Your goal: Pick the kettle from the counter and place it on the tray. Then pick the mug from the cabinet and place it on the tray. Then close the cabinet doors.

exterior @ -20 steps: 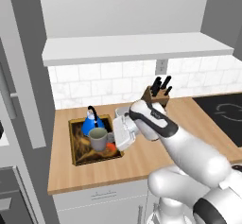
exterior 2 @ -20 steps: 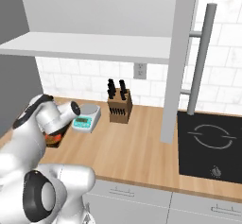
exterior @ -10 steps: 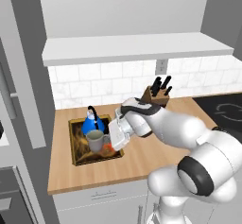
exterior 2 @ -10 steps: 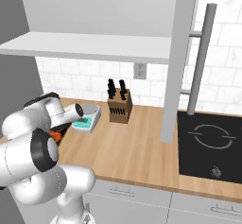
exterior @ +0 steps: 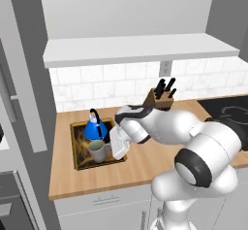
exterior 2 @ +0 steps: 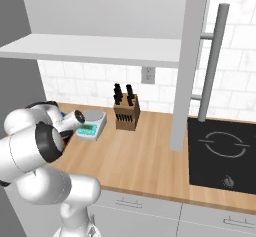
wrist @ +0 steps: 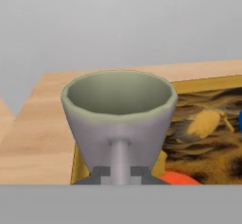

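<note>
The grey-beige mug (wrist: 118, 105) stands upright at the front of the dark swirl-patterned tray (wrist: 208, 124), its handle towards the hand camera. My gripper (wrist: 121, 173) is shut on that handle, one finger tip on each side. From the left base, the mug (exterior: 98, 150) sits in the tray (exterior: 74, 146) just in front of the blue kettle (exterior: 95, 129), with my gripper (exterior: 108, 148) at its right side. The tray lies on the wooden counter (exterior: 145, 163). Both cabinet doors stand open: the left door (exterior: 22, 78) and the right door (exterior 2: 192, 66) with its bar handle (exterior 2: 212, 66).
A knife block (exterior: 161, 98) stands against the tiled wall behind my arm, and a small white scale (exterior 2: 91, 123) sits next to it. The black stovetop (exterior 2: 225, 151) takes the right end. The white cabinet shelf (exterior: 140, 49) hangs overhead.
The hand has sunk slightly over the tray's front, still with the mug. The arm's elbow has swung up and away from the cameras.
</note>
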